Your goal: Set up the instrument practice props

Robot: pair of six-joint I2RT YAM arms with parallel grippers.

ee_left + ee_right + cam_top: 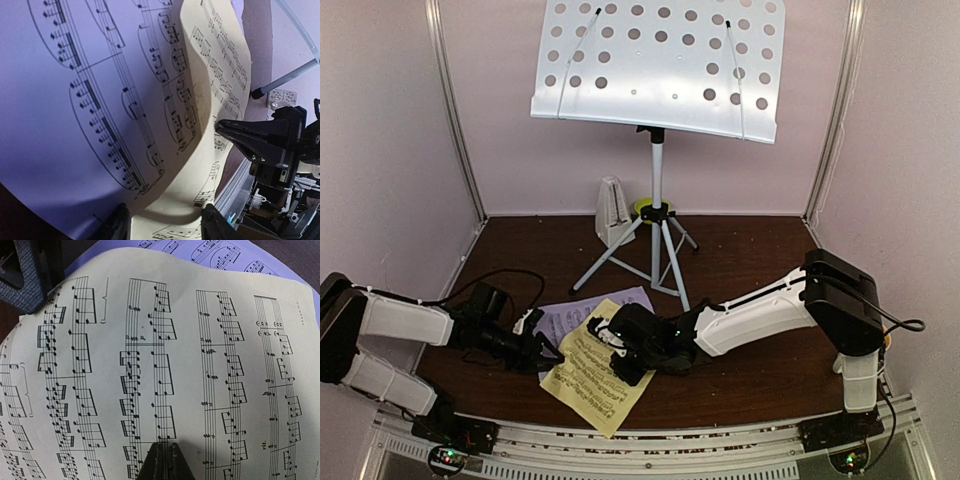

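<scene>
Yellow sheet (588, 385) of printed music lies at the near middle of the table (750, 250), overlapping the lilac sheet (575, 315), which pokes out behind it and to the left.

The left arm (405, 320) lies low across the table from the left. The left gripper (165, 220) has its jaws about halfway apart, with the curled-up edge of the yellow sheet between them, and grips nothing.

The right arm (770, 305) stretches from the right, bent at the elbow and sloping down. The right gripper (162, 460) has its fingers pressed together, tips against the printed face of the yellow sheet. I cannot tell whether any paper is pinched.

The music stand (660, 65) is at the back, its tripod feet spread on the dark brown wood. The metronome (612, 210) is just left of the pole, and a green bowl (645, 207) sits at the pole's foot. Pale pinkish walls (380, 120) close in the table on three sides.
</scene>
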